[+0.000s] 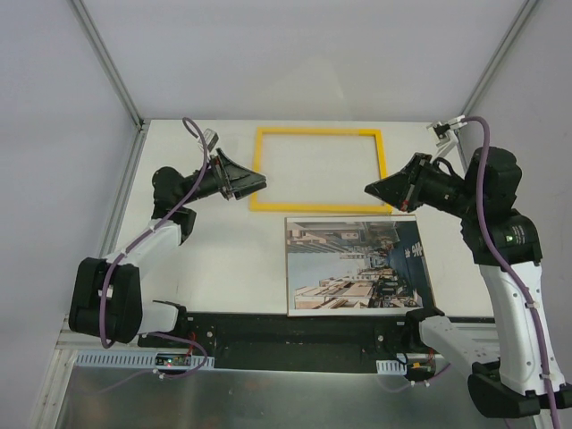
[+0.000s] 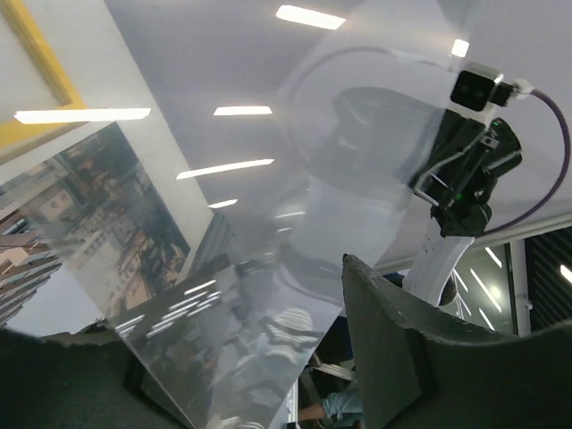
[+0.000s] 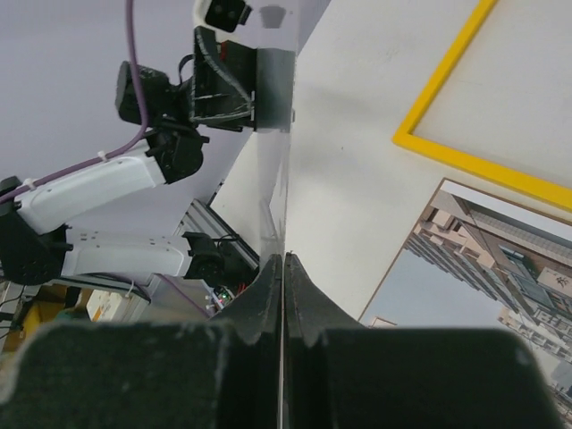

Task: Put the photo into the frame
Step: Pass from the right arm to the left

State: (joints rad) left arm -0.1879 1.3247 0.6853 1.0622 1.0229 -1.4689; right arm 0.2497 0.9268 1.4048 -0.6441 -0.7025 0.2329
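The photo [image 1: 357, 265] lay face up on the counter [image 1: 223, 259] beside the frame [image 1: 317, 131]. It was limp, light paper, I judged, best pinched at an edge. My right tool [image 3: 284, 268] clamped a clear pane [image 3: 273, 161]; my left tool [image 1: 261, 184] hadn't gripped yet.

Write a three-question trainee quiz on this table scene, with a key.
1. True or false: the photo lies inside the frame.
2. What is the right gripper clamped on? A: the photo. B: a clear sheet. C: the frame.
3. Fill in: the photo lies on the table with its picture side ___.

Key: 1 false, it lies on the near side of the frame, outside it; 2 B; 3 up.
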